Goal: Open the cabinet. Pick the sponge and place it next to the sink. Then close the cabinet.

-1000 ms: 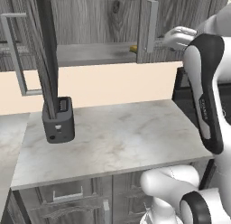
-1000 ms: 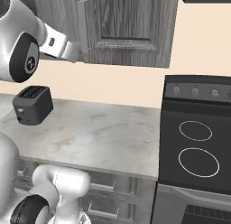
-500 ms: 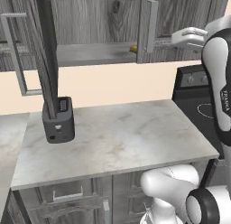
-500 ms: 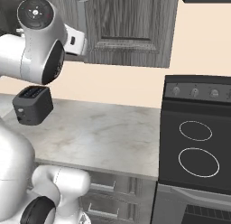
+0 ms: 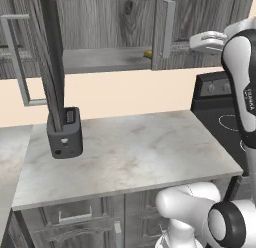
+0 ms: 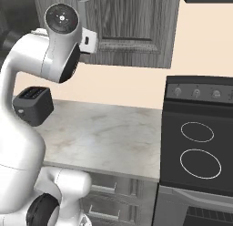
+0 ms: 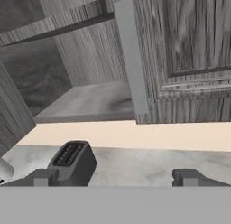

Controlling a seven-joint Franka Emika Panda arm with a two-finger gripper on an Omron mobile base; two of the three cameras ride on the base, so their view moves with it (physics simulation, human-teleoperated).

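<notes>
The wide dark grey wood-grain wall cabinet [image 5: 105,37] stands half open: its left door [image 5: 52,62] is swung out edge-on toward the base, well to the left of the fingers, while the right door [image 5: 200,27] is shut, its long vertical silver bar handle [image 7: 131,56] rising just ahead of the fingers and between them in the hand view. So the opening step looks partly done, and the step in hand is judged to be either finishing that door or going in for the sponge.

Below the fingers lies the pale marbled desk [image 5: 130,157], with the black stove [image 6: 200,147] at its right end. The black boxy toaster [image 5: 65,134] sits on the desk, low and left of the fingers, under the open door.

The white arm holds its gripper [image 7: 115,175] up at the level of the cabinet's shelf [image 7: 85,103], close to the front of the shut door; the fingers [image 7: 189,177] are spread wide and carry nothing.

The small yellow lump of a sponge [image 5: 148,54] lies on the shelf inside, just behind the inner edge of the shut door, left of the fingers and further in.

The next move probably calls for shifting left past the handle into the open half, then reaching in level with the shelf so the spread fingers straddle the sponge. The shut door's edge, so near the sponge, may crowd that approach.
</notes>
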